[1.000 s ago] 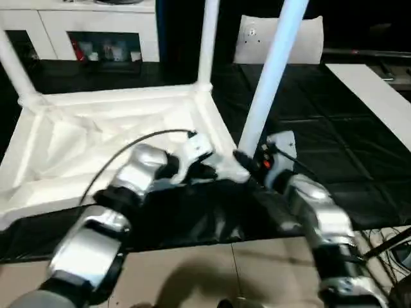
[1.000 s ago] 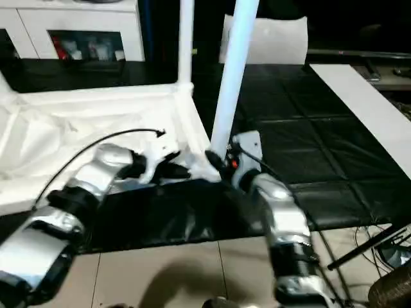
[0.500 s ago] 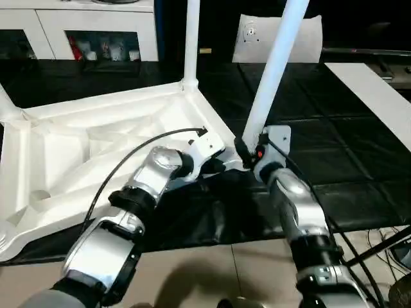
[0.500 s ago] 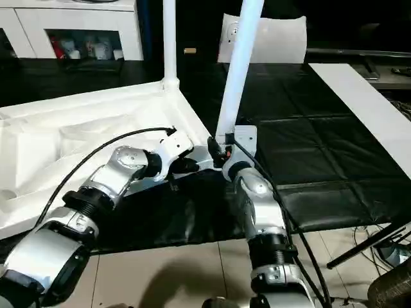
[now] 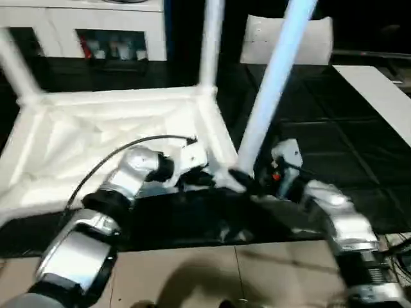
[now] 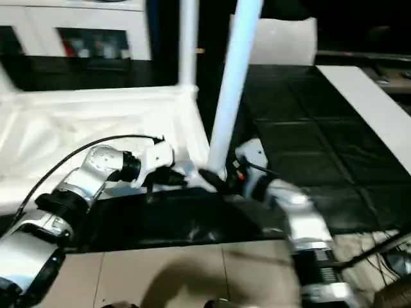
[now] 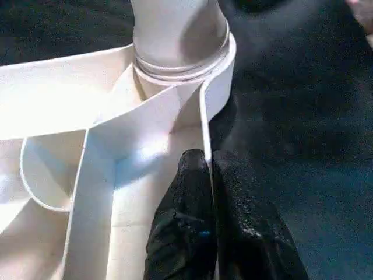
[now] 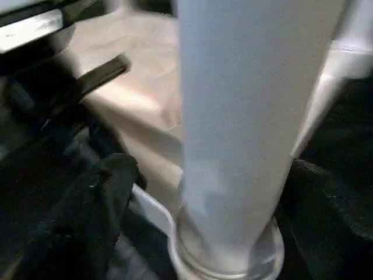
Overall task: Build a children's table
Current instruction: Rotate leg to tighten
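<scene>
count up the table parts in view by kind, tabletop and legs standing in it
tabletop: 1
legs standing in its sockets: 3, the near one, the far middle one, the far left one
total: 4

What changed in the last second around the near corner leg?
The right end effector has opened off the near leg; its black fingers now stand apart on either side of the tube. The left end effector stays pinched on the tabletop rim. The leg stays seated in its socket.
</scene>
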Tool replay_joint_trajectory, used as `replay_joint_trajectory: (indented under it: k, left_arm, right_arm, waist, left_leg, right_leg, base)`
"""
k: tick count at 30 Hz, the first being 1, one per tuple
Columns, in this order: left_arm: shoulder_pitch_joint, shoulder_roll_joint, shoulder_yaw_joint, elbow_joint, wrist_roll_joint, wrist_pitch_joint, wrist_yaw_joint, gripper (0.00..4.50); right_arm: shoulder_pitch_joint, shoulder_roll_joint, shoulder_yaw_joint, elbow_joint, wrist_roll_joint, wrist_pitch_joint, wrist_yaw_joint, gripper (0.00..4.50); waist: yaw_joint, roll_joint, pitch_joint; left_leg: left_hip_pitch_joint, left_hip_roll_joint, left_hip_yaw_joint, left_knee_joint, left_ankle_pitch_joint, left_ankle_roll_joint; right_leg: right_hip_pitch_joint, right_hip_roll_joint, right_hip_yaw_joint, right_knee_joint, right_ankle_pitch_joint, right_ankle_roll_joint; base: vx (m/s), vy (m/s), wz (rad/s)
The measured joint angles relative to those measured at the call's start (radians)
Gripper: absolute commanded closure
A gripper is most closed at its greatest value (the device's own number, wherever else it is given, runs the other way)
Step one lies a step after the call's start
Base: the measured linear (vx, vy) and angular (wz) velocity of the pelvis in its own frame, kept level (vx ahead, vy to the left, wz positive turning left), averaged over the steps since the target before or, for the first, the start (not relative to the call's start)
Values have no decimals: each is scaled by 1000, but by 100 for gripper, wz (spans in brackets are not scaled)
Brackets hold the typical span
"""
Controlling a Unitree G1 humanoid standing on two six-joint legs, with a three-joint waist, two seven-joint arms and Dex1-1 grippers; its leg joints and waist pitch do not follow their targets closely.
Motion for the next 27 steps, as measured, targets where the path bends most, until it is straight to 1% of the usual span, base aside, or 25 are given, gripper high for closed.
replay_joint_trajectory:
  k: [4,7,8,9,11,13,15,16,19,21,22,26,27]
  left_arm:
    - [0,25,-6,0,-3,-40,-99,450]
    - [0,46,-20,0,-15,-74,-167,450]
    - [0,52,-23,0,-19,-81,-187,450]
    - [0,56,-26,0,-21,-90,-207,450]
    - [0,60,-32,0,-22,-105,-236,450]
    - [-1,60,-40,0,-22,-127,-261,450]
    - [-1,59,-43,-1,-22,-140,-276,450]
    - [-1,59,-44,-1,-22,-143,-284,450]
    - [-1,60,-47,-6,-22,-144,-299,450]
    - [-1,60,-52,-9,-22,-145,-305,450]
    - [-1,60,-53,-9,-22,-147,-306,450]
    - [-1,59,-54,-9,-22,-158,-314,450]
    - [-1,60,-54,-9,-22,-160,-317,450]
  right_arm:
    - [0,-43,25,-16,17,1,112,3]
    - [3,-87,60,-18,22,1,210,3]
    - [4,-96,65,-18,25,1,234,32]
    - [5,-106,71,-17,31,1,256,40]
    - [5,-111,81,-16,40,1,284,40]
    - [4,-113,99,-7,40,-5,308,72]
    - [4,-112,110,0,40,-5,326,85]
    - [3,-112,115,2,40,-5,333,90]
    - [-8,-114,124,8,43,-3,366,131]
    - [-15,-117,132,15,45,0,381,131]
    - [-19,-119,137,17,47,2,392,161]
    - [-25,-133,138,18,53,8,414,174]
    - [-25,-134,138,18,54,14,418,189]
  waist:
    - [10,0,0]
    - [14,0,0]
    - [15,0,0]
    - [18,0,0]
    - [25,0,0]
    - [34,-1,0]
    - [39,-1,0]
    - [40,-1,0]
    - [40,-1,0]
    - [41,-2,0]
    - [42,-2,0]
    - [43,-2,0]
    - [43,-2,0]
  left_leg:
    - [0,0,0,1,0,0]
    - [0,0,0,1,0,0]
    - [0,0,1,1,0,0]
    - [0,0,1,1,0,0]
    - [0,0,1,1,0,0]
    - [0,1,1,2,0,0]
    - [0,1,1,3,0,0]
    - [0,1,1,3,0,0]
    - [0,0,1,3,0,0]
    - [0,0,1,3,0,0]
    - [-1,0,1,3,0,0]
    - [-1,0,1,3,0,0]
    - [-1,0,1,3,0,0]
  right_leg:
    - [0,0,0,0,0,0]
    - [0,0,-1,0,0,0]
    - [0,0,-1,1,0,0]
    - [0,0,-1,1,0,0]
    - [0,0,-1,1,0,0]
    - [0,0,-1,2,0,0]
    - [0,0,-1,2,0,0]
    - [0,0,-1,2,0,0]
    - [0,-1,-1,2,0,0]
    - [0,-1,-1,2,0,0]
    - [0,-1,-1,2,0,0]
    - [0,-1,-1,2,0,0]
    - [0,-1,-1,2,0,0]
  base:
    - [0,0,0]
    - [0,0,0]
    - [0,0,0]
    - [0,0,0]
    - [0,0,0]
    - [0,0,0]
    - [0,0,0]
    - [0,0,0]
    - [0,0,0]
    - [0,0,0]
    - [0,0,0]
    - [0,0,0]
    - [0,0,0]
